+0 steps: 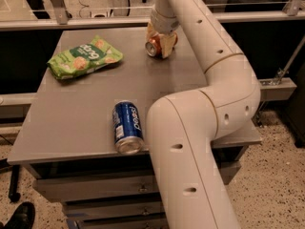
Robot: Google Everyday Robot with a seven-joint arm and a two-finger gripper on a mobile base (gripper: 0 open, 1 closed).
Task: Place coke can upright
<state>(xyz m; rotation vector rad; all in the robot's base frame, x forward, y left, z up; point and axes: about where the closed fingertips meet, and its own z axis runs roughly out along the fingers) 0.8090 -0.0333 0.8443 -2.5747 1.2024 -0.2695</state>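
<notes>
While over table (76, 111), gripper (161, 44) at coke (153, 48)

The one camera looks steeply down from high above the near edge of the surface (71, 123), facing its far edge and the railing (95, 22) beyond. It sits close behind the arm (209, 128), which fills the lower right. Nearly all the surface is in view, and the gripper (161, 41) is near its far edge, at the coke can (152, 47).
</notes>
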